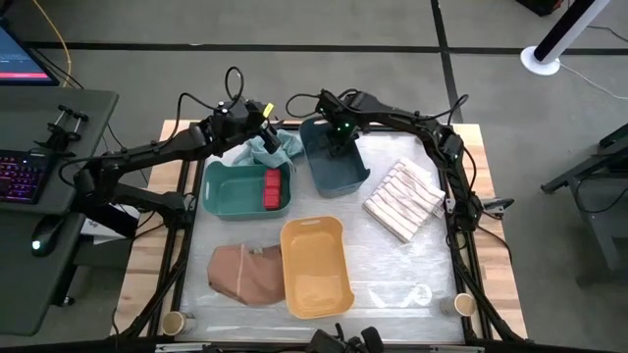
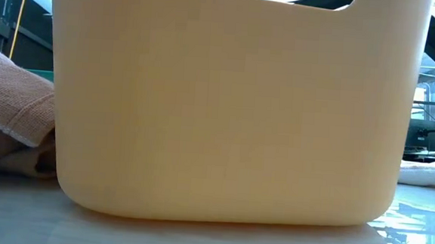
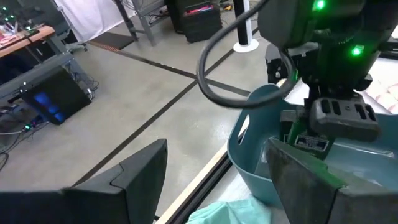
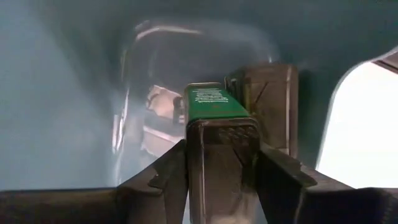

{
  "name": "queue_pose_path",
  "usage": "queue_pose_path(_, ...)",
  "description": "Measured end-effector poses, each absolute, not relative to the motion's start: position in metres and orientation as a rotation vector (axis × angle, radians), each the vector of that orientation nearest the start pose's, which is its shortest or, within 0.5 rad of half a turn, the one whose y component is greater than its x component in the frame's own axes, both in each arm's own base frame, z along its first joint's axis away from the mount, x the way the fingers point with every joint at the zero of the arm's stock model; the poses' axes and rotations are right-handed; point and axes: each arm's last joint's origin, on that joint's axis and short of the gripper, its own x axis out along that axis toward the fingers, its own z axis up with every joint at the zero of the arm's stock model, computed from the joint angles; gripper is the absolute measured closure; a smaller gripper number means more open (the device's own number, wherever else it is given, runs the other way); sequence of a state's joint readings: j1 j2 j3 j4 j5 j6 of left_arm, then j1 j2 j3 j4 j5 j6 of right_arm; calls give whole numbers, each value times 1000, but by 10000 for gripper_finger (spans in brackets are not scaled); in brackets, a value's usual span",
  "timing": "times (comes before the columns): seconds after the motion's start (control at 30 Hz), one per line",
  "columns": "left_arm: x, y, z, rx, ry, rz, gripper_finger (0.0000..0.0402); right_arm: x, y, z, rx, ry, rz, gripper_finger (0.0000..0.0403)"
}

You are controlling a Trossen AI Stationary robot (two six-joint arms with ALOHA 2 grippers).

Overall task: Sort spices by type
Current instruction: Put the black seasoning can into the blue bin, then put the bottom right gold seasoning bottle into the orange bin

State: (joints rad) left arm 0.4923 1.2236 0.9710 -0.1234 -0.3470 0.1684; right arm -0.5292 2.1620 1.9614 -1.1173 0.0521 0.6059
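Right gripper (image 4: 217,180) down inside the blue bin (image 1: 334,167) at the far middle of the table, fingers on either side of a dark grey boxy spice tin (image 4: 217,149) with a green label; whether clenched on it or just letting go cannot be told. A second dark boxy container (image 4: 270,106) just behind it inside the same bin, against the blue wall. Left gripper (image 1: 267,126) hovering at the far left, over a teal cloth (image 1: 270,147) bunched between the green bin (image 1: 231,191) and the blue one, jaws spread wide and holding nothing. Three red boxy spices (image 1: 272,188) lying in a row in the right end of the green bin. Yellow bin (image 1: 314,265) near the middle, with a brown cloth (image 1: 245,273) touching its left side. Striped cloth (image 1: 402,201) folded on the right, well apart from the bins. Tan round jars (image 1: 173,323) at the near left and near right corners of the table.
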Motion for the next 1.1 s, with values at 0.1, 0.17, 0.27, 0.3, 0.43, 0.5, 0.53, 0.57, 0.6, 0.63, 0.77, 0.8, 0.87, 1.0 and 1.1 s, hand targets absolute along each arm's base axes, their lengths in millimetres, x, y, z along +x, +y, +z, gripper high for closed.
queue_pose_path(0.1, 234, 137, 314, 128, 455, 794, 143, 382, -225, 236, 818, 1132, -882, 243)
queue_pose_path(0.17, 234, 137, 314, 128, 455, 794, 143, 382, -224, 236, 817, 1132, -880, 242)
queue_pose_path(0.27, 234, 137, 314, 128, 456, 794, 143, 384, -225, 236, 816, 1108, -876, 241)
queue_pose_path(0.3, 234, 137, 313, 128, 459, 794, 143, 385, -226, 237, 817, 1098, -873, 240)
queue_pose_path(0.43, 233, 136, 312, 126, 476, 791, 143, 386, -225, 237, 849, 1096, -828, 240)
queue_pose_path(0.5, 233, 136, 312, 121, 476, 792, 143, 386, -224, 237, 866, 1100, -805, 239)
queue_pose_path(0.53, 233, 136, 312, 117, 474, 793, 143, 386, -224, 237, 871, 1101, -798, 239)
queue_pose_path(0.57, 233, 136, 312, 113, 473, 794, 143, 386, -224, 237, 869, 1099, -798, 239)
queue_pose_path(0.6, 233, 136, 312, 110, 471, 795, 143, 386, -224, 237, 868, 1098, -798, 239)
queue_pose_path(0.63, 233, 136, 312, 109, 471, 795, 143, 386, -224, 237, 863, 1099, -794, 239)
queue_pose_path(0.77, 233, 136, 312, 110, 471, 795, 143, 389, -225, 239, 827, 1073, -770, 238)
queue_pose_path(0.8, 233, 136, 312, 110, 471, 795, 143, 389, -225, 241, 809, 1074, -760, 238)
queue_pose_path(0.87, 233, 136, 312, 110, 472, 795, 143, 387, -226, 245, 773, 1064, -750, 238)
queue_pose_path(1.0, 233, 137, 312, 174, 501, 807, 143, 378, -229, 256, 713, 1062, -811, 238)
queue_pose_path(1.1, 231, 136, 311, 219, 534, 804, 143, 371, -228, 273, 626, 1034, -857, 238)
